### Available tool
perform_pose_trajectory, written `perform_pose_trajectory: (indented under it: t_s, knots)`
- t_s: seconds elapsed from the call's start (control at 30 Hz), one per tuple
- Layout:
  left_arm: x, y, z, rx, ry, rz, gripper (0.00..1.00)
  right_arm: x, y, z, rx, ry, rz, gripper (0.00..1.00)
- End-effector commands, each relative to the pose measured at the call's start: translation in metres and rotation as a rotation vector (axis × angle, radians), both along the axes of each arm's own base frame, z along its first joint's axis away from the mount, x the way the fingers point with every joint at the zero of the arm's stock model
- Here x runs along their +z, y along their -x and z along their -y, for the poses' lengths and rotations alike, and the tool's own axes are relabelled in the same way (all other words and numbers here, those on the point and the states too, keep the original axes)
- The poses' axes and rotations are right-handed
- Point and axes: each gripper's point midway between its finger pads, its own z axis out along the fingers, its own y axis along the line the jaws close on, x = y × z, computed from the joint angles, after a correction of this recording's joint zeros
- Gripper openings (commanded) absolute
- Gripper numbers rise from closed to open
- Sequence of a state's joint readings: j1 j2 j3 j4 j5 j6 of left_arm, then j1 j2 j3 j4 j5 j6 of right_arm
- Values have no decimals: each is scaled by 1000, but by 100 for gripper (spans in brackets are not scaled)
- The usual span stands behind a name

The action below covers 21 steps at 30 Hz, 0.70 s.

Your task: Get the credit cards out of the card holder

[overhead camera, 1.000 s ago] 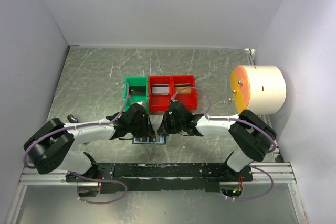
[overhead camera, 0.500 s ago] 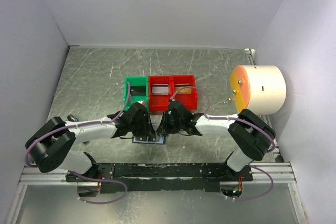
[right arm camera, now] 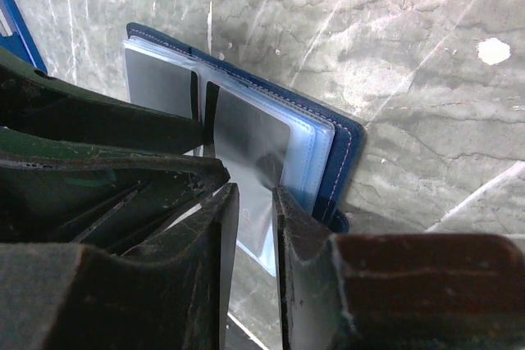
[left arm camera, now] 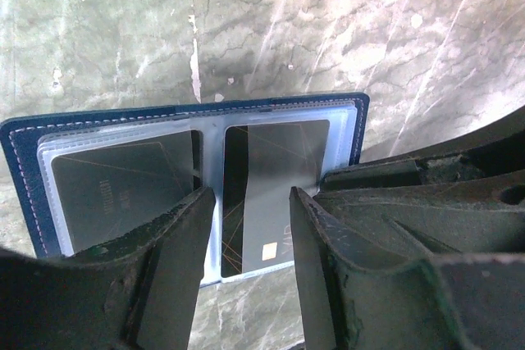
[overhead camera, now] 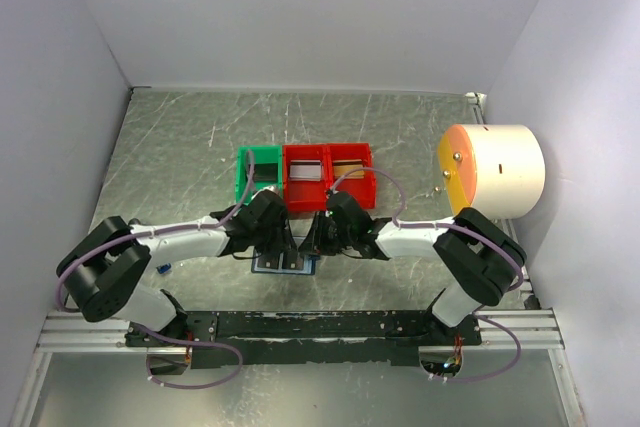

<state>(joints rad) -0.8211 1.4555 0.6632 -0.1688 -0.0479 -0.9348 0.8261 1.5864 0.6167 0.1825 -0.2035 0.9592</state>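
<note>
While open, card holder with credit cards under left pincer, right pincer

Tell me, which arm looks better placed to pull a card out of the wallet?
Probably left. The left gripper stands open astride the grey card in the wallet. The right gripper sits nearly closed at the wallet's edge.

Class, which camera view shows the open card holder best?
Left wrist: the card holder lies open, both pockets and cards visible. Right wrist shows it obliquely, partly blocked; top external shows only a sliver, mostly hidden.
</note>
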Motion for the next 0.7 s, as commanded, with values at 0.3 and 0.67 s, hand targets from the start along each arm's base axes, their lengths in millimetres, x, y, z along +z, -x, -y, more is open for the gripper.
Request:
perform_pose_trajectory:
  t_s: [0.3,0.67]
  knots:
    - [-26,19,-12,-12,-4,-64,42,-59,25,52,-49,221,-121,24]
    - [-3,21,8,-10,188,-43,35,-64,28,53,-42,220,-137,24]
